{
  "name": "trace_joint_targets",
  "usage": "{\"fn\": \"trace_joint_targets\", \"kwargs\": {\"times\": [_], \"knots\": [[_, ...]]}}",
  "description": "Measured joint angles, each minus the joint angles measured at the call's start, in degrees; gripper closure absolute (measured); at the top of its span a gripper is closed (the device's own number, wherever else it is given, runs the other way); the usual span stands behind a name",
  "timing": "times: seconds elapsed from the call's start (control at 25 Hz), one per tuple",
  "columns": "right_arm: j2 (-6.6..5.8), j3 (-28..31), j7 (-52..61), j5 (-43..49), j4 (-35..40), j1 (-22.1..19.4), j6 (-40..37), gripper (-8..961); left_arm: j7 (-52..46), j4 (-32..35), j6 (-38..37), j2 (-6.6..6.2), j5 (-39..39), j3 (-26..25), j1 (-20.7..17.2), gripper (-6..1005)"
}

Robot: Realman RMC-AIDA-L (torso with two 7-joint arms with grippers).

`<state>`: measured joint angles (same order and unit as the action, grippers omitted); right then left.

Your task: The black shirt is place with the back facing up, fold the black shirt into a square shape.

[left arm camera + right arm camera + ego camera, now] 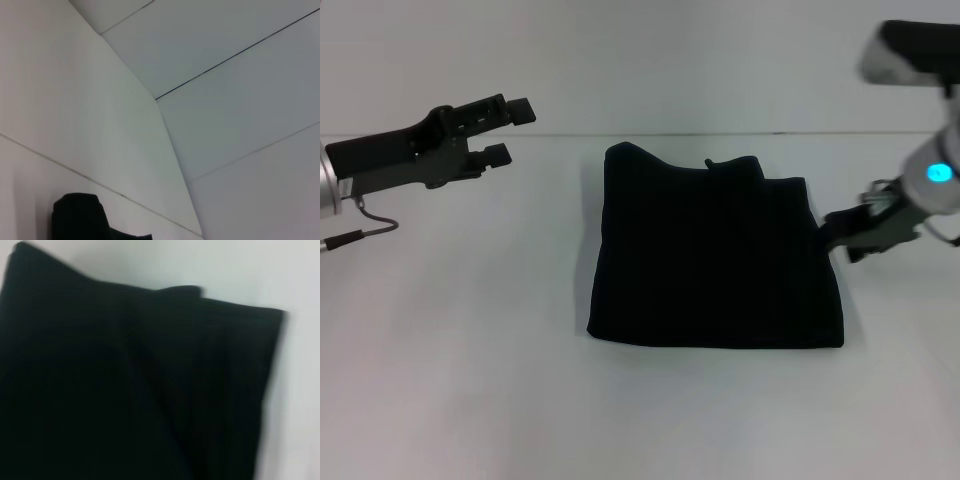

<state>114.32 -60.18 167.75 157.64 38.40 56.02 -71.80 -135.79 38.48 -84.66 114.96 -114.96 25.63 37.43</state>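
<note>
The black shirt (715,250) lies folded into a rough square in the middle of the white table, plain black side up, with a small stepped edge along its far side. It fills most of the right wrist view (135,385). My left gripper (512,131) hangs raised at the far left, well apart from the shirt, open with nothing between its fingers. My right gripper (842,236) sits low at the shirt's right edge, near its far right corner. I cannot tell if it touches the cloth.
The white table (450,360) stretches around the shirt on all sides, and its far edge meets a pale wall (650,60). A thin cable (365,232) dangles under the left arm. The left wrist view shows mostly pale wall panels (225,125).
</note>
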Motion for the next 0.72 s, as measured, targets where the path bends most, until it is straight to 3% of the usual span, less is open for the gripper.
{"fn": "trace_joint_targets", "kwargs": {"times": [0.2, 0.48, 0.6, 0.72], "knots": [[-0.83, 6.2, -3.3, -4.5, 10.1, -7.1, -2.1, 465, 0.0, -0.1, 0.1, 0.05, 0.0, 0.0, -0.2, 63], [-2.22, 11.0, -9.6, -9.8, 6.0, -6.7, -1.0, 469, 0.1, -0.2, -0.1, 0.09, 1.2, -1.3, -0.5, 63], [-1.07, 8.5, -13.8, -10.1, 3.2, -3.8, -0.8, 471, 0.1, -0.2, 0.0, 0.09, 1.2, -1.4, -0.6, 62], [1.06, 4.7, -16.1, -8.4, 1.9, -0.9, 2.9, 473, 0.1, -0.2, 0.1, 0.09, 1.3, -1.3, -0.6, 62]]}}
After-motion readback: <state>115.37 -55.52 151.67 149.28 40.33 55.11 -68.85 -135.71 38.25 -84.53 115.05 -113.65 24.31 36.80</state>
